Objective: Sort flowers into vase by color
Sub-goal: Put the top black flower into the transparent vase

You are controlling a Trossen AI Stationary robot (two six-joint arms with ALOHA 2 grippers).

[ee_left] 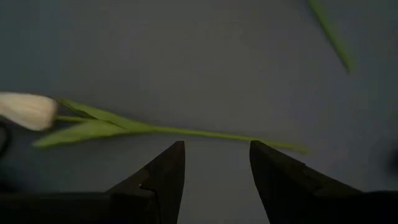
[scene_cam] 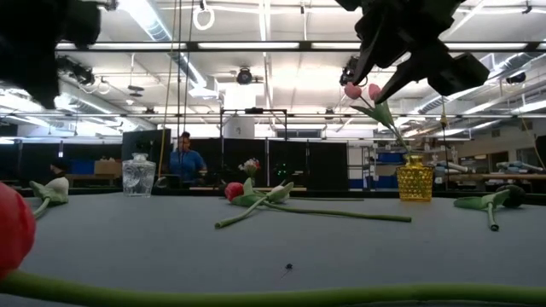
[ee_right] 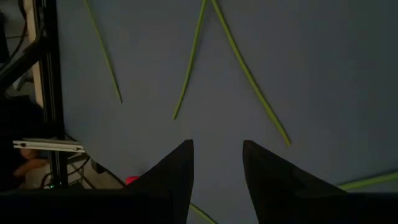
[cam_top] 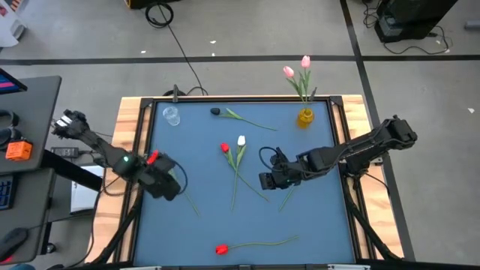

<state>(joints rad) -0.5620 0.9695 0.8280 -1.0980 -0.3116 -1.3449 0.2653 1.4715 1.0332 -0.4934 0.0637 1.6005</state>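
Observation:
My left gripper (cam_top: 166,184) (ee_left: 216,163) hovers open at the table's left, above a white tulip (ee_left: 25,110) whose stem (ee_left: 205,132) lies just beyond the fingertips. My right gripper (cam_top: 268,178) (ee_right: 217,158) hovers open right of the centre, over bare table with stem ends (ee_right: 249,74) ahead of it. A red tulip (cam_top: 224,148) and a white tulip (cam_top: 241,140) lie crossed mid-table. A dark tulip (cam_top: 216,112) lies at the back and a red tulip (cam_top: 221,249) near the front edge. Two pink tulips (cam_top: 297,69) stand in the yellow vase (cam_top: 305,118).
A clear glass vase (cam_top: 172,115) stands at the back left. A loose stem (cam_top: 288,197) lies beside my right gripper. A dark-headed flower (scene_cam: 510,196) lies at the right in the low view. The table has a raised frame (cam_top: 139,150) along its sides.

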